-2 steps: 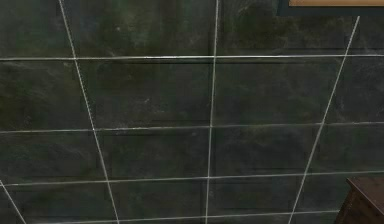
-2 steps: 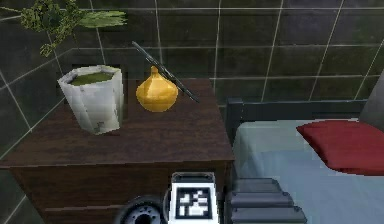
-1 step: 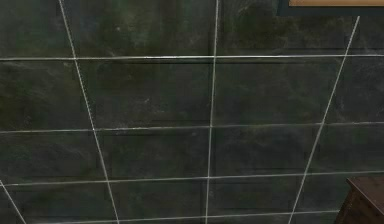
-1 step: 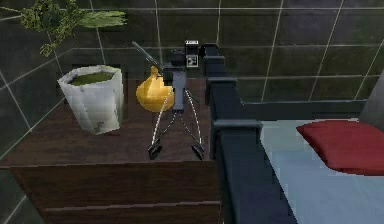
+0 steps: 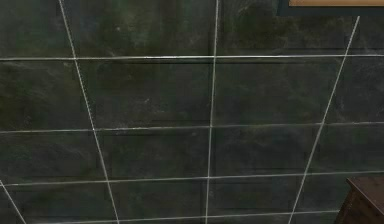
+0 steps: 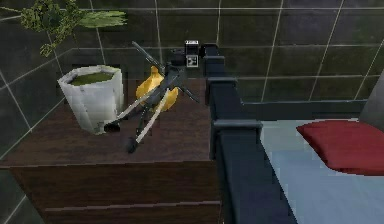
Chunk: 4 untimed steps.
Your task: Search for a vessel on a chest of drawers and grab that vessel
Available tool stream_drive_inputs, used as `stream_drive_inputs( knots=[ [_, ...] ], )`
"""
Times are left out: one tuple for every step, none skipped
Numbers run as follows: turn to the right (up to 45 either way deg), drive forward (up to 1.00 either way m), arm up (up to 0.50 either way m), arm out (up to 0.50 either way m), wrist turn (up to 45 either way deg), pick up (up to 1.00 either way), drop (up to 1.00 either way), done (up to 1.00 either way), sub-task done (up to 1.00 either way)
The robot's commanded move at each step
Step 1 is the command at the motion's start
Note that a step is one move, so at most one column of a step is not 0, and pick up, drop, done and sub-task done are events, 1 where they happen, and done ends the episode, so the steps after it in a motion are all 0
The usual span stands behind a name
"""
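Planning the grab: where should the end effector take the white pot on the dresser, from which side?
Likely the white pot by its wall under the rim, from the arm side view's right, where the end effector is: it stands upright and its top is filled.

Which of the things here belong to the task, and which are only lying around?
For the job:
white vessel
chest of drawers
gripper

Just lying about:
green leaves
bed
red pillow
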Motion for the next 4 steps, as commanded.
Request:
stream_drive_inputs(
  knots=[
    [0.0, 0.0, 0.0, 0.0, 45.0, 0.0, 0.0, 0.0, 0.0],
    [0.0, 0.0, 0.0, 0.0, 45.0, 0.0, 0.0, 0.0, 0.0],
    [0.0, 0.0, 0.0, 0.0, 21.0, 0.0, 0.0, 0.0, 0.0],
    [0.0, 0.0, 0.0, 0.0, 0.0, 1.0, 0.0, 0.0, 0.0]
  ],
)
